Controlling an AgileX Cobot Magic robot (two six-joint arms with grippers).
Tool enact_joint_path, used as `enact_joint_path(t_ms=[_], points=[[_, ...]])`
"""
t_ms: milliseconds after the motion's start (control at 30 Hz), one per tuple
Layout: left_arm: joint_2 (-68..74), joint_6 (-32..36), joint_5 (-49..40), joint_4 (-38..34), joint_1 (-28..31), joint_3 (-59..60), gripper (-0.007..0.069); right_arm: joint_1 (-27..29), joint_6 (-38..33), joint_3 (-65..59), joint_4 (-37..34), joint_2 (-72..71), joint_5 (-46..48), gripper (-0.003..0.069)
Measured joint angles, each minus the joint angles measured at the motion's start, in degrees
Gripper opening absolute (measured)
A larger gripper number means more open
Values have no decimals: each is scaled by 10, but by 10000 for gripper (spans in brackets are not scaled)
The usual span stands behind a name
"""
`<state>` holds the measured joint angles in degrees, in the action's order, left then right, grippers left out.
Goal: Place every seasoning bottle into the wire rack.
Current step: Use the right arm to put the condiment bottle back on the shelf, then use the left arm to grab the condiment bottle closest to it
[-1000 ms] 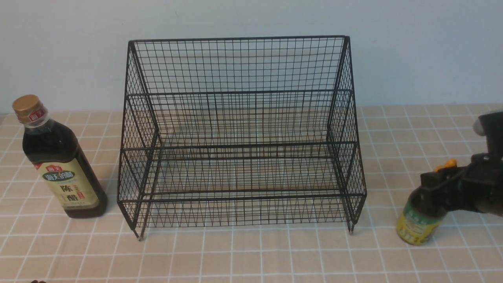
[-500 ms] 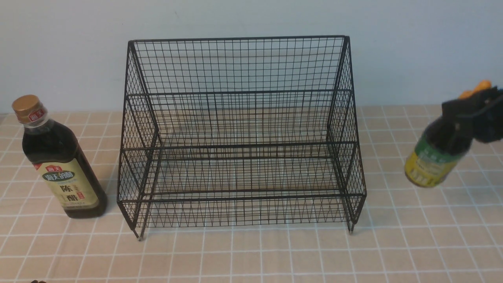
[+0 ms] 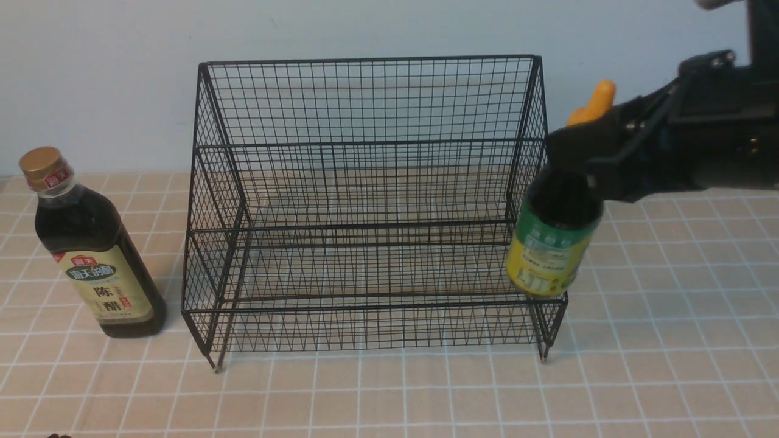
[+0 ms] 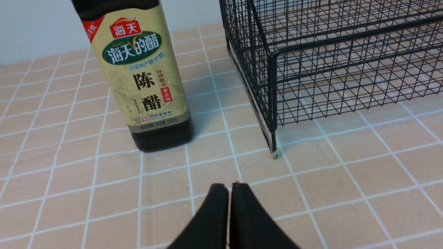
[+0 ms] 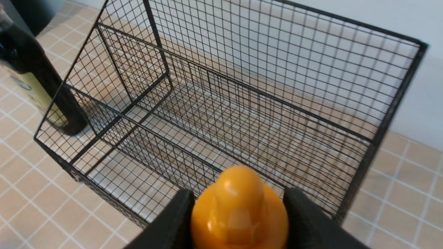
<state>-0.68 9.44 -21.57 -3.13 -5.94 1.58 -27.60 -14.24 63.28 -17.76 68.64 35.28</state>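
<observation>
We see the right gripper (image 3: pixel 581 159) pinching the short bottle (image 3: pixel 551 255) aloft at the rack's (image 3: pixel 365 143) right end. The left gripper (image 4: pixel 229 193) is pressed together, near the tall bottle (image 3: pixel 97 261).

The wire rack (image 3: pixel 371 207) stood on the tiled table (image 3: pixel 669 365). The vinegar bottle (image 3: pixel 91 255) stood just left of the rack. The short seasoning bottle (image 3: pixel 554 243) hung in the right gripper (image 3: pixel 578 152) at the rack's right front corner, off the table.

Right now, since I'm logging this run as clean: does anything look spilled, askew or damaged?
Only the short bottle is askew: it hangs tilted in the right gripper, off the table, at the wire rack's right side. No spill shows; the tall bottle stands upright.
</observation>
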Motion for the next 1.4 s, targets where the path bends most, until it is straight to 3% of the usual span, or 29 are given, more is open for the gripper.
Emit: enact_joint_path(t_ms=[267,933,1000,1233,1400], points=[[0,0,0,0,0,0,-7,-4,1,1,0,103,-69,298],[0,0,0,0,0,0,-7,-7,2,11,24,191,-8,300],[0,0,0,0,0,0,-7,-10,2,11,24,191,-7,327],[0,0,0,0,0,0,-7,-10,8,11,31,132,0,554],[0,-1,0,0,0,0,-7,-10,49,11,59,23,2,575]])
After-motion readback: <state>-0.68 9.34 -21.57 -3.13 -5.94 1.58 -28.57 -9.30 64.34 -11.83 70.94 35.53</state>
